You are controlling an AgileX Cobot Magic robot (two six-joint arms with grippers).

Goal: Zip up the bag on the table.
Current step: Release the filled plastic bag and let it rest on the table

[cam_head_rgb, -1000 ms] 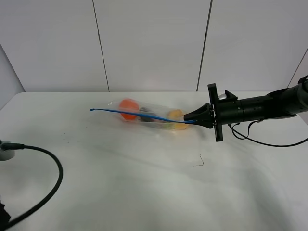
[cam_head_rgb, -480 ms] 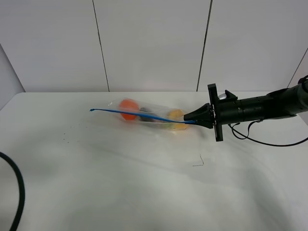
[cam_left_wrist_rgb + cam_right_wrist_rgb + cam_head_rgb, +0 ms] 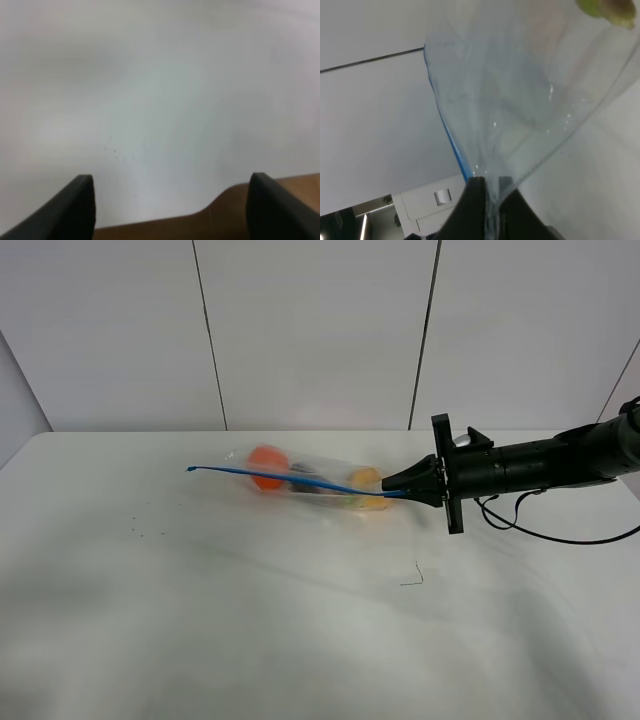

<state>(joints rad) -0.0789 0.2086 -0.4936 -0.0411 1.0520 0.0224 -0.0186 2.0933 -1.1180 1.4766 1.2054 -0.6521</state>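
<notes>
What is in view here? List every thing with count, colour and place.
table: one, white, fills the lower scene.
bag: one, clear, lying at the table's far middle.
zipper strip: one, blue, along the bag's edge.
orange piece: one, inside the bag, left end.
dark piece: one, inside, middle.
yellow piece: one, inside, right end.
bent scrap: one, dark, on the table in front of the right gripper.
wall panels: white, behind.
right gripper: black, pinching the bag's right end.
left gripper: black, fingers apart, empty.
</notes>
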